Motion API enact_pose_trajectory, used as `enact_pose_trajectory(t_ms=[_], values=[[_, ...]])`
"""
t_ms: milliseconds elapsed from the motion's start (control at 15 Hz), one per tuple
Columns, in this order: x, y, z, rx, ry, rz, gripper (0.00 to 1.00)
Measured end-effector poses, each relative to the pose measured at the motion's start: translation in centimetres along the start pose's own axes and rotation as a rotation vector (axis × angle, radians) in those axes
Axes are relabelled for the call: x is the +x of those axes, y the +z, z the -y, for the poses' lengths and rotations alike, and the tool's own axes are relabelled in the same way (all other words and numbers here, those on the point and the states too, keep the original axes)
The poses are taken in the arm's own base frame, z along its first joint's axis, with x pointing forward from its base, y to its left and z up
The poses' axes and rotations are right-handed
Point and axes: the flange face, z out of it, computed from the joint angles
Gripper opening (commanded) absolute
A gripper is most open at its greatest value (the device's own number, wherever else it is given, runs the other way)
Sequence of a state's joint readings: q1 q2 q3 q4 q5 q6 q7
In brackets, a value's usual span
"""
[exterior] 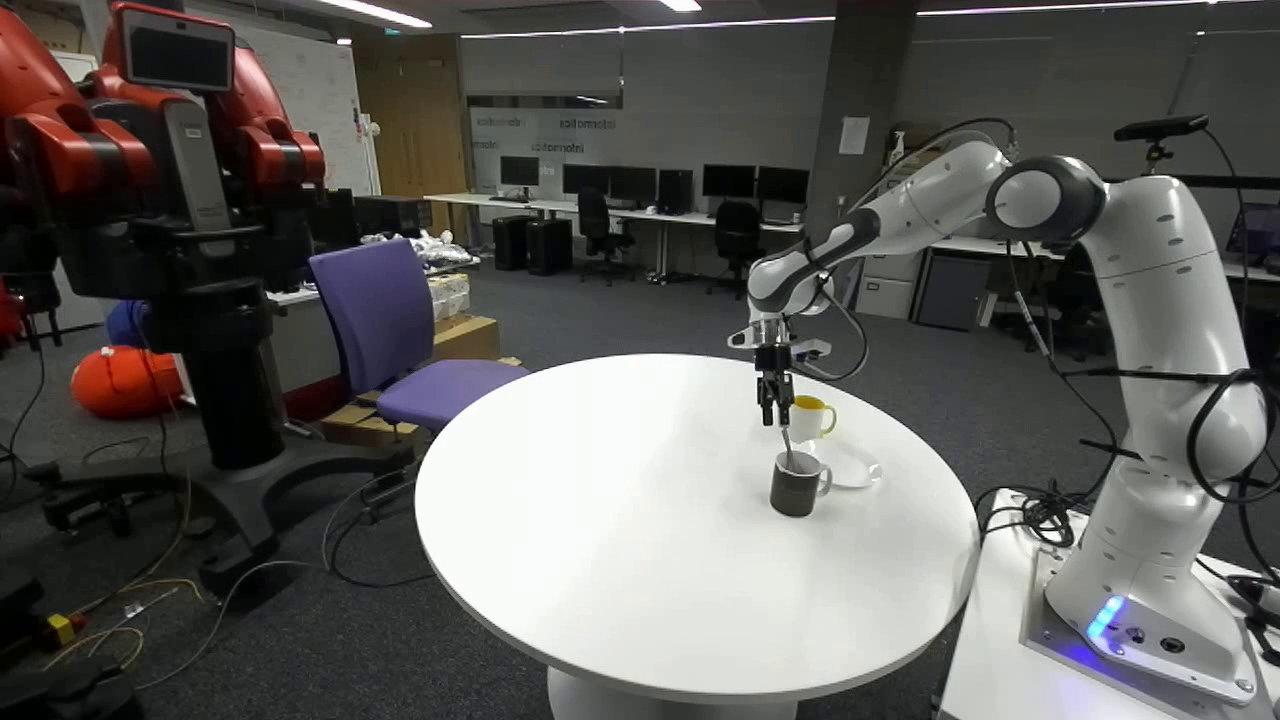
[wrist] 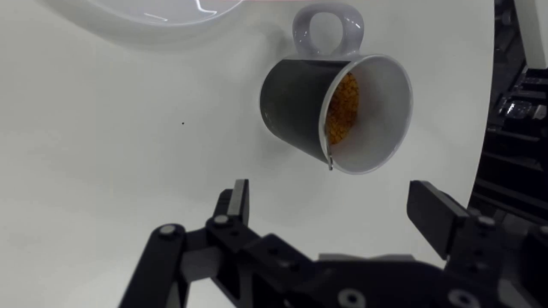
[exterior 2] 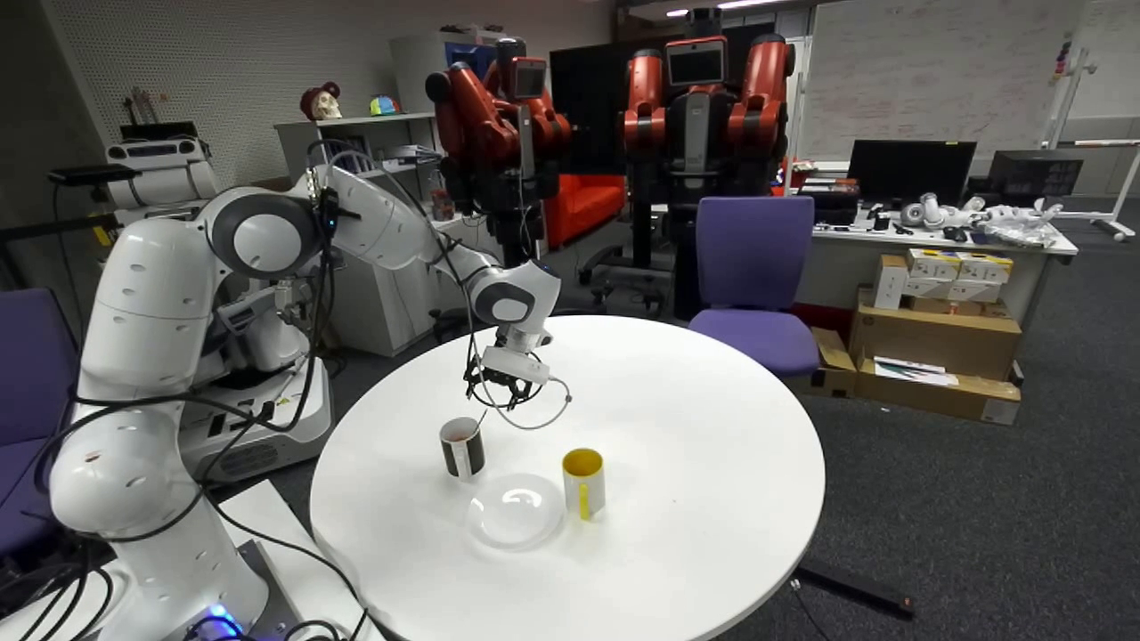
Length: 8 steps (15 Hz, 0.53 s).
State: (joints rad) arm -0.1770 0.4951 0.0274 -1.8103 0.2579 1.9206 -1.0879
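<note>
In the wrist view, left to right, come one finger [wrist: 238,196], the dark mug [wrist: 295,107] on the table [wrist: 107,149] beyond the tips, and the other finger [wrist: 433,209]. The gripper [wrist: 329,187] is spread wide, holding nothing. That view shows orange bits [wrist: 343,109] inside the mug; both exterior views show a yellow-handled mug [exterior 2: 583,483].

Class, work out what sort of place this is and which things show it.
Probably a robotics lab: a white robot arm extends over the round table, two red robots stand nearby, and computer monitors show in the background.
</note>
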Motion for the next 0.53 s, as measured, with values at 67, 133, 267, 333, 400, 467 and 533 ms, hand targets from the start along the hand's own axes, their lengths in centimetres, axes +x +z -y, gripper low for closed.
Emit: enact_pose_trajectory(t_ms=[67, 133, 267, 333, 400, 467, 533], values=[[0.1, -0.2, 0.2, -0.005, 0.003, -0.002, 1.0], [0.1, -0.3, 0.5, -0.009, 0.004, -0.002, 1.0], [0.0, -0.4, 1.1, -0.017, 0.006, -0.004, 1.0], [-0.2, -0.4, 1.4, -0.02, 0.007, -0.004, 1.0], [-0.5, -0.4, 1.8, -0.023, 0.008, -0.005, 1.0], [-0.8, -0.3, 2.1, -0.026, 0.01, -0.005, 1.0], [-1.2, -0.2, 2.5, -0.03, 0.012, -0.005, 1.0]])
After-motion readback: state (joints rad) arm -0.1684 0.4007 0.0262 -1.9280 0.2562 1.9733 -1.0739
